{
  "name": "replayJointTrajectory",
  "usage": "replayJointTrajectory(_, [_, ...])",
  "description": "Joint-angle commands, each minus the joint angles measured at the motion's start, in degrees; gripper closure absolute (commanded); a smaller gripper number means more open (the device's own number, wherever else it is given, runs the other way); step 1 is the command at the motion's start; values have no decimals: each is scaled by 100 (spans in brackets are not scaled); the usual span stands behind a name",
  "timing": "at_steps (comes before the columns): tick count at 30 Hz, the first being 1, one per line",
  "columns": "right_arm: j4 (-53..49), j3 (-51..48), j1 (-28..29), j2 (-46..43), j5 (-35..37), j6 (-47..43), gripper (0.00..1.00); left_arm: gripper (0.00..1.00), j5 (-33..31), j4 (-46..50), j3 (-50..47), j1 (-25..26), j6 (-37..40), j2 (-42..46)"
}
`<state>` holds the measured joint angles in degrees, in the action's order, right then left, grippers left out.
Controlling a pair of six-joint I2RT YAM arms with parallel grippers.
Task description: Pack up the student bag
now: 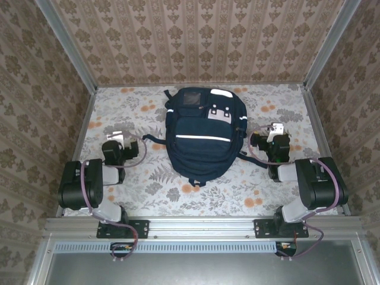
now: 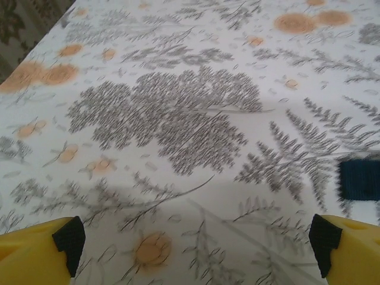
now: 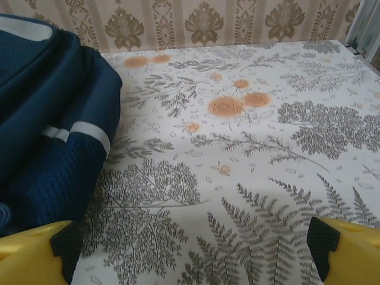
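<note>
The student bag [image 1: 202,136], a navy-blue backpack with white stripes and patches, lies flat in the middle of the table with its front pocket facing up and its top toward the back wall. My left gripper [image 1: 119,135] rests to its left, open and holding nothing. In the left wrist view, the left gripper [image 2: 196,249] spreads its yellow fingers [image 2: 35,255] wide over bare cloth, and a dark blue strap end [image 2: 359,180] shows at the right edge. My right gripper [image 1: 276,132] sits to the bag's right, open and empty. In the right wrist view, the bag's side [image 3: 47,119] lies just left of the right gripper [image 3: 193,243].
A floral cloth covers the table [image 1: 237,190]. Patterned wallpaper walls [image 1: 196,41] enclose the back and both sides, with metal frame posts [image 1: 323,47] at the corners. Bag straps [image 1: 151,141] trail out beside each gripper. Bare cloth lies in front of the bag.
</note>
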<state>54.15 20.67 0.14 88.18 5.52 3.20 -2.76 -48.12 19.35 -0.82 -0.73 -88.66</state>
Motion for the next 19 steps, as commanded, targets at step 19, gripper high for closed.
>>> replayJointTrajectory(19, [-408, 212, 108, -59, 173, -48, 0, 0, 112, -51, 402, 196, 358, 61])
